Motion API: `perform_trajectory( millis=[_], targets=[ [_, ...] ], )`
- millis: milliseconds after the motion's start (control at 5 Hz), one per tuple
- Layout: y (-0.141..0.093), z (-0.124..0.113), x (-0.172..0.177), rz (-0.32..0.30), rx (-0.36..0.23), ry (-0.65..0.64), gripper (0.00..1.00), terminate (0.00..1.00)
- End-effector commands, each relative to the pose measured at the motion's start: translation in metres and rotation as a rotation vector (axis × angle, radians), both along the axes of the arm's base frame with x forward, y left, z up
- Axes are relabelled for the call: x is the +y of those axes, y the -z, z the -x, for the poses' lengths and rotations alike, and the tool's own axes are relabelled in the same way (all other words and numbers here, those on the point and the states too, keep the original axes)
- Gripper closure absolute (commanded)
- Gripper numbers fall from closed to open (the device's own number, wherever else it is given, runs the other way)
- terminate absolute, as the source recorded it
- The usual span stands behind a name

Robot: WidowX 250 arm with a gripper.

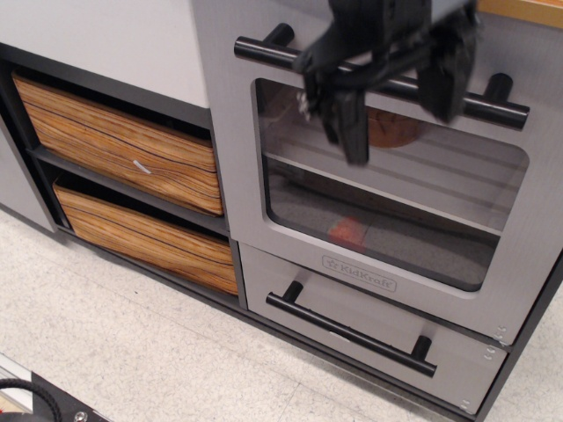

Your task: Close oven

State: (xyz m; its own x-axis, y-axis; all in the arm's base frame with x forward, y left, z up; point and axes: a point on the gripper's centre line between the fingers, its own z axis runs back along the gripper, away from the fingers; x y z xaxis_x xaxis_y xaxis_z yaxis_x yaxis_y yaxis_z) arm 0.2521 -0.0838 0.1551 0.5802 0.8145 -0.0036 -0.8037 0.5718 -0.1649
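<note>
With the oven [387, 176] door seen upright against its frame and the gripper [391, 92] spread open in front of the black bar handle [378, 75], the door could be dragged open again if a finger were snagged on withdrawal

A pale speckled floor [114, 334] is seen across the near left. The play-kitchen cabinet [220, 220] is stood directly on it. A black cable [35, 400] is seen at the near left corner.
</note>
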Motion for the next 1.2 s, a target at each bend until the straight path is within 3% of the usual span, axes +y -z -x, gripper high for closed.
perform_trajectory(
  millis=[0, 200, 800, 1000],
  targets=[
    [0.067, -0.032, 0.022, -0.169, -0.006, 0.018, 0.0, 0.0],
    [0.076, -0.053, 0.028, -0.206, -0.026, -0.01, 0.0, 0.0],
    [0.072, -0.058, 0.033, -0.199, -0.037, 0.004, 0.0, 0.0],
    [0.072, -0.058, 0.033, -0.199, -0.037, 0.004, 0.0, 1.0]
  ],
)
